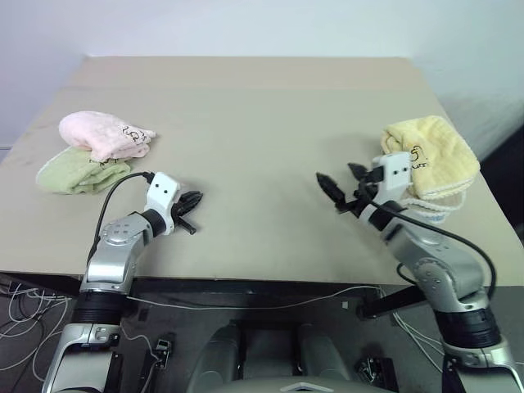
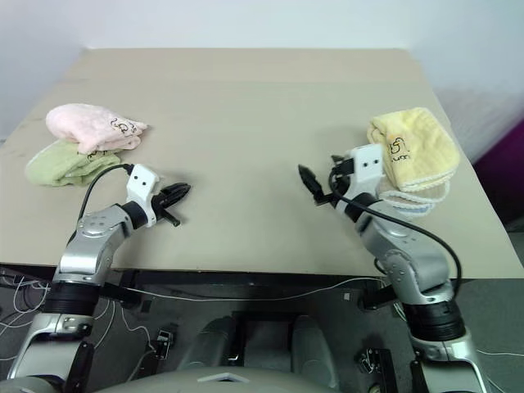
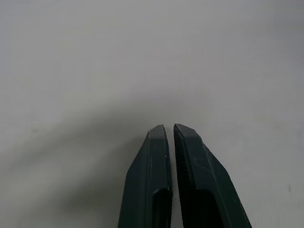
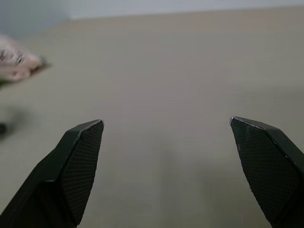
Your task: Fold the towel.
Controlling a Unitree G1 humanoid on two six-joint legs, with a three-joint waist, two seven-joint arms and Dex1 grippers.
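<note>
Pale yellow terry-cloth towel (image 1: 431,155), already bundled into a thick folded wad, lying on the beige tabletop (image 1: 262,139) near its right edge. Separate whitish-blue towel showing from under its near side, small dark printed mark on top. Partly behind the right wrist from the head views.

Handling, judged: soft, light, limp; layers likely to slide over one another and sag if lifted by one point. Terry pile should give decent grip, nothing fragile. Best hold probably at a corner or along an edge, pinching through all layers there; a second hold on a neighbouring corner would keep the fold square.

Right tool (image 1: 342,187) spread wide, holding nothing, poised above bare tabletop just beside the towel on its inner side, not touching it. Right wrist view: two fingertips well apart with empty surface between.

Left tool (image 1: 190,203) pinched nearly shut, nothing between the tips, over bare tabletop well apart from the yellow towel.

Count:
- yellow towels: one
- pink fluffy towel (image 1: 105,133): one, far left of tabletop
- pale green towel (image 1: 78,173): one, touching the pink one, partly under it
- whitish-blue towel: one, partly under the yellow one
- tools: two

Fold appears done or nearly so, judged from the compact shape; hard to tell whether edges line up.
</note>
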